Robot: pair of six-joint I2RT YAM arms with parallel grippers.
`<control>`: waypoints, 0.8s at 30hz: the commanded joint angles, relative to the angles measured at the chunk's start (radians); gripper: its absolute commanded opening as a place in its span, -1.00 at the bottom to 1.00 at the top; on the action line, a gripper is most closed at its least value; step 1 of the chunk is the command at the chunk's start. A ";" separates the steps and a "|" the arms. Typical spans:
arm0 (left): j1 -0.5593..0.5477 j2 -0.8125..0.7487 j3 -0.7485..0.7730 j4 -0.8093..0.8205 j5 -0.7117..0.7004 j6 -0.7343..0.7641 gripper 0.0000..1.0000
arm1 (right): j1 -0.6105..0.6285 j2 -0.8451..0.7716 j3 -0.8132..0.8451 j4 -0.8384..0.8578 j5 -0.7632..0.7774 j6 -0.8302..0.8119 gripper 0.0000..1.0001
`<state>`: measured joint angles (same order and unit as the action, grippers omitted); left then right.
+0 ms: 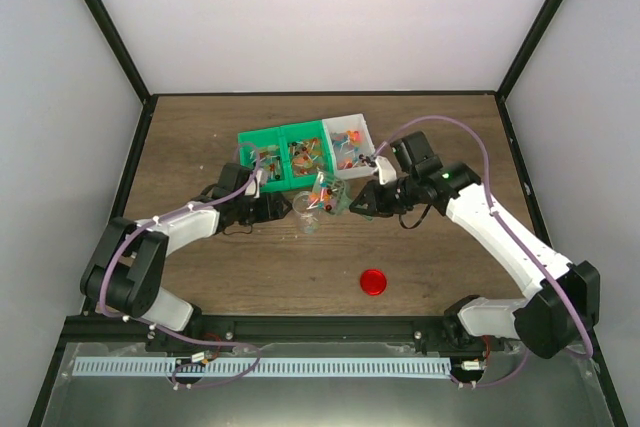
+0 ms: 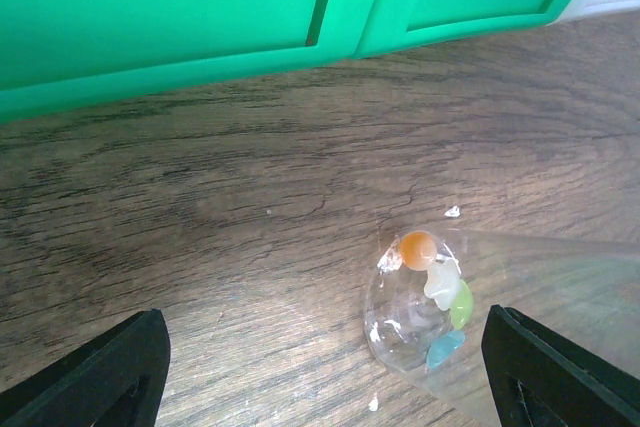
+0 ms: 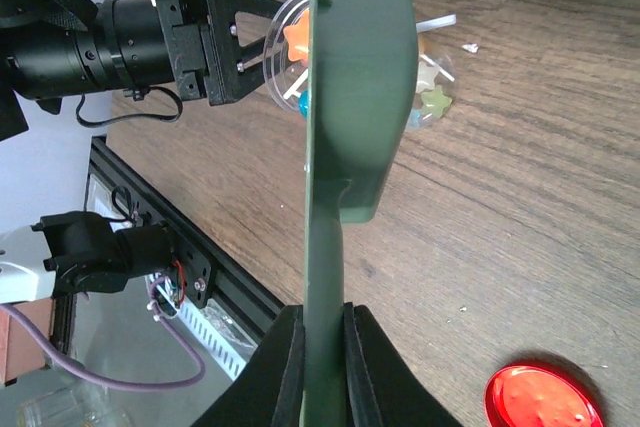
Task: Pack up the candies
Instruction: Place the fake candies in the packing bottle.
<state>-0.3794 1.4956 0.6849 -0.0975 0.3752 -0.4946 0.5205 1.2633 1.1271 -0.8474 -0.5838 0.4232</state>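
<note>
Right claw [image 3: 325,347] pinches the green scoop [image 3: 350,97] at the clear jar [image 2: 420,297], left claw [image 2: 325,347] gaping beside it, so one nudge could topple it, scattering candies [image 2: 418,249].

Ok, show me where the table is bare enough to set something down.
Bare wood: the wide patch left of the lid, toward the near edge; the far strip behind the tray; the far-right corner beside the white bin. Crowded: around the jar, just before the tray.
</note>
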 commanded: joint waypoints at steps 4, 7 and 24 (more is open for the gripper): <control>0.004 0.022 0.020 0.034 0.019 0.010 0.75 | 0.025 0.015 0.098 -0.047 0.071 -0.018 -0.99; 0.004 0.025 0.014 0.040 0.021 0.008 0.75 | 0.029 0.040 0.124 -0.069 0.088 -0.038 -0.99; 0.003 0.049 0.013 0.060 0.022 -0.002 0.75 | 0.066 0.065 0.146 -0.086 0.115 -0.053 -0.99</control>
<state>-0.3794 1.5303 0.6861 -0.0734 0.3866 -0.4957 0.5655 1.3216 1.2240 -0.9157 -0.4919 0.3790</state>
